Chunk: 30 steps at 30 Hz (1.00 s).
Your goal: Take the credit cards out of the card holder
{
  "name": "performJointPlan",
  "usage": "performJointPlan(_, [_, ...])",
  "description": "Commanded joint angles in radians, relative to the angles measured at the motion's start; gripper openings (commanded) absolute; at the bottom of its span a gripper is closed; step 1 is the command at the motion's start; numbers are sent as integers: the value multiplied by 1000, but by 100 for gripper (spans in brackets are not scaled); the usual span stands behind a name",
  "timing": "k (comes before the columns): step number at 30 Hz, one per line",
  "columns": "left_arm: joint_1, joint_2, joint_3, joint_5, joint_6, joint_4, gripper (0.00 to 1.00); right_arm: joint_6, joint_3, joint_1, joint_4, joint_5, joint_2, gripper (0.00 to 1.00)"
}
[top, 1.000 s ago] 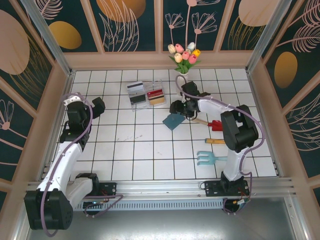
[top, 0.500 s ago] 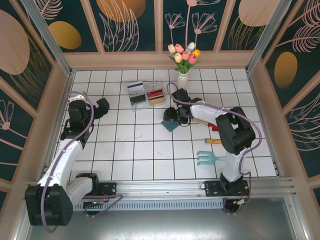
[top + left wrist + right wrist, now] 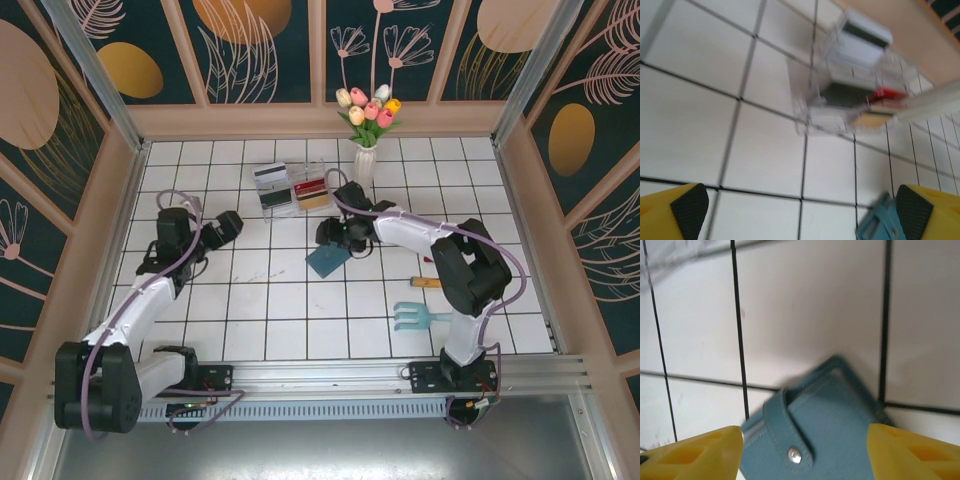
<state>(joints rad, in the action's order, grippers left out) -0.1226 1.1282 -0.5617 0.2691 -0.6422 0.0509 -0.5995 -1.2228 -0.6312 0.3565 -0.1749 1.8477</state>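
Observation:
The teal card holder (image 3: 328, 261) is folded, its strap snapped by a silver stud, at the middle of the tiled floor. My right gripper (image 3: 334, 237) straddles it from behind. In the right wrist view the card holder (image 3: 832, 415) spans the gap and meets both yellow fingers of that gripper (image 3: 805, 442), so the gripper is shut on it. The credit cards (image 3: 312, 186), grey, dark, red and tan, lie in the clear tray (image 3: 293, 189). My left gripper (image 3: 229, 224) stands wide open over bare tiles, left of the holder. Its wrist view shows the cards (image 3: 886, 94) ahead and the card holder (image 3: 879, 227) beside its right finger.
A vase of tulips (image 3: 368, 118) stands at the back wall to the right of the tray. Right of the holder lie a wooden handle (image 3: 429, 283) and a light-blue hand rake (image 3: 421, 318). The walls enclose the floor on three sides.
My right gripper has moved left and nearer, and the card holder has come with it. My left arm has swung right toward the middle, its gripper still open.

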Motion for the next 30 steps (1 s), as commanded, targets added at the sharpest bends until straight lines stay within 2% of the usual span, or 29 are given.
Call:
performJointPlan(1, [-95, 34, 17, 0, -78, 74, 96, 66, -81, 17, 26, -32, 73, 63])
performJointPlan(6, [-216, 104, 28, -33, -166, 126, 89, 121, -174, 18, 64, -11, 168, 49])
performJointPlan(11, [-321, 155, 26, -67, -223, 170, 85, 171, -212, 11, 133, 76, 199, 34])
performJointPlan(19, [-417, 215, 10, -99, -265, 177, 84, 221, -116, -1, 218, 173, 116, 34])
performJointPlan(25, [-468, 217, 11, -114, -347, 137, 84, 168, 23, -39, 257, 201, 9, 35])
performJointPlan(27, [-489, 209, 21, -119, -388, 124, 84, 137, 78, -55, 242, 180, -33, 35])
performJointPlan(30, [-514, 208, 41, -117, -452, 126, 82, 108, 142, -77, 182, 52, -83, 35])
